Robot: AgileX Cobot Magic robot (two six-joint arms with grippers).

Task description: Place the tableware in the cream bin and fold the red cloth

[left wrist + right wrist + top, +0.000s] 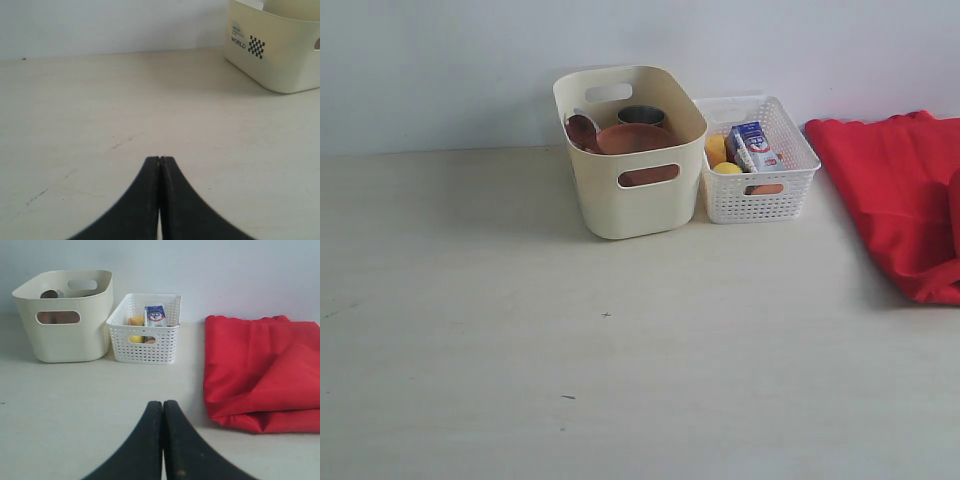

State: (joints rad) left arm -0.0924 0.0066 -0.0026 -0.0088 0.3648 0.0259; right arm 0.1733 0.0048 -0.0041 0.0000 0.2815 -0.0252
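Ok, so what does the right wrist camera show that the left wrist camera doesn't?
Only the right wrist view: the white basket with a milk carton in it, the red cloth lying partly folded over itself on the table, and the shut right gripper. Only the left wrist view: a label reading WORLD beside a checkered patch on the cream bin, and the shut left gripper. Both: the cream bin, the pale table and the plain wall behind.
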